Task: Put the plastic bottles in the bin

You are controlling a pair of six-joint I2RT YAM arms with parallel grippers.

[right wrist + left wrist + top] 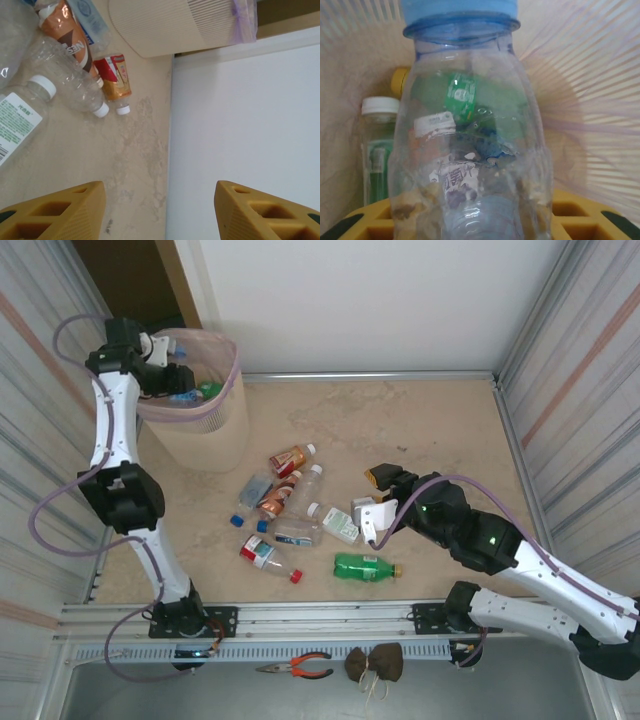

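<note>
My left gripper (178,376) hangs over the mouth of the beige bin (205,440) with its pink liner (590,100). It is shut on a clear bottle with a blue cap (465,125), which stands upright between the yellow fingers (580,215). Behind it in the bin lie a white-capped bottle (379,145) and a green-labelled one (462,95). Several bottles lie on the table, among them a green one (365,566), a red-capped one (268,556) and a brown-labelled one (277,502). To their right, my right gripper (385,478) is open and empty, fingertips (60,215) wide apart.
Striped curtains close in the table left and right, and a white wall (250,125) stands at the back. Bare tabletop stretches from the bottle cluster to the back right (430,430). Pliers (297,668) and a brown pouch (375,662) lie on the front ledge.
</note>
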